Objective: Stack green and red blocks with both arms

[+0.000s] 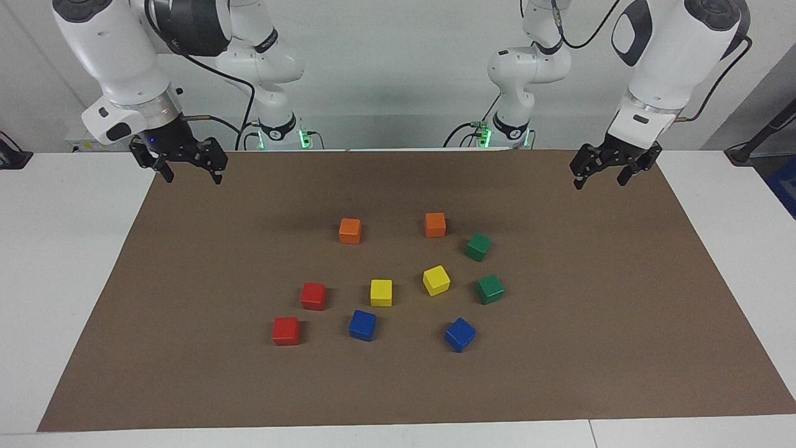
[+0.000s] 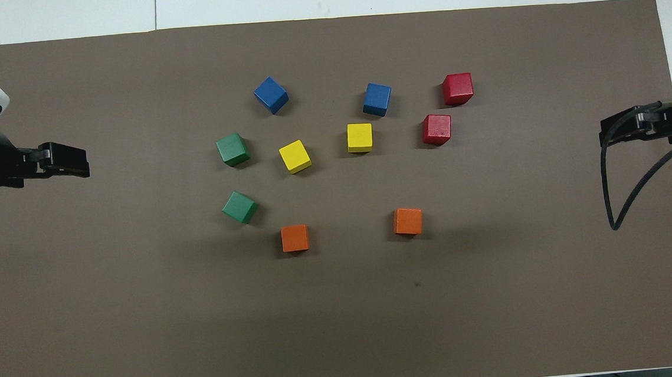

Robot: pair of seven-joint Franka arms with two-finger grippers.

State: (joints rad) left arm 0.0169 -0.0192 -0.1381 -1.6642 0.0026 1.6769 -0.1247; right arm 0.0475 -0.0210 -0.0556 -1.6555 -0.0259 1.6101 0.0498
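Blocks, 2 green [image 1: 484, 268] and 2 red [image 1: 300, 313], lie unstacked; both end effectors, left [image 1: 602, 173] and right [image 1: 191, 170], hang open, empty.

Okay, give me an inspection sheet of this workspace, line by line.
Surface: brown paper mat on a white table.
Job's things: two green cubes and toward the left arm's end, two red cubes and toward the right arm's; all single, unstacked.
Clutter: orange cubes, yellow cubes, blue cubes, in pairs.
Grippers: left end effector and right end effector open, waiting over the mat's left and right sides.
Cables: black cable loops from the right arm.
Surroundings: black stands and a blue object beyond the table.
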